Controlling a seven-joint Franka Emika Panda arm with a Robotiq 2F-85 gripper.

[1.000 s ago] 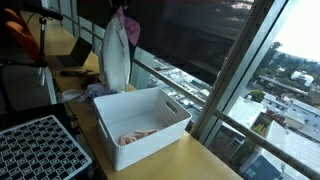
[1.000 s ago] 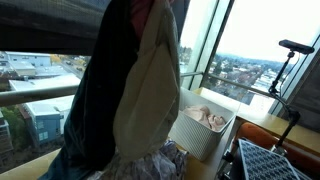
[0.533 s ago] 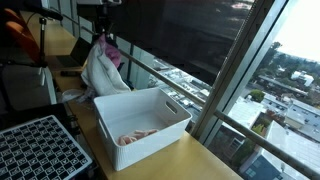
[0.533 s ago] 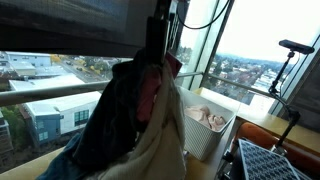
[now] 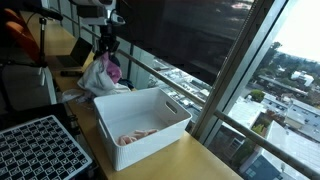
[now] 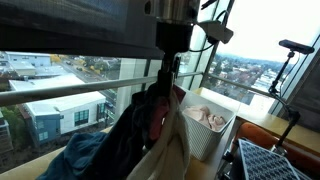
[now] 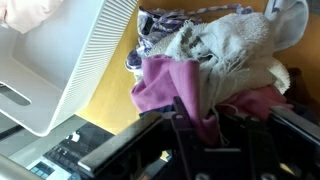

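Clothing hangs in a loose bundle (image 5: 98, 76) from the fingers (image 7: 180, 112), which are pinched together on a pink cloth (image 7: 172, 84) at the bundle's top. In the wrist view a whitish towel (image 7: 232, 45) and a purple-patterned cloth (image 7: 158, 24) spread out below the pink one, over the wooden worktop (image 7: 113, 106). The bundle's lower end rests on the worktop.

Just beside the bundle stands a white slotted basket (image 5: 168, 124) with a pale garment (image 5: 137, 136) lying in its bottom. A black grid tray (image 5: 38, 150) sits on the basket's other side, well apart from the fingers. The window rail (image 5: 170, 78) and glass run close behind the hanging clothes. In an exterior view the whitish towel of the bundle covers part of the basket (image 6: 205, 140).
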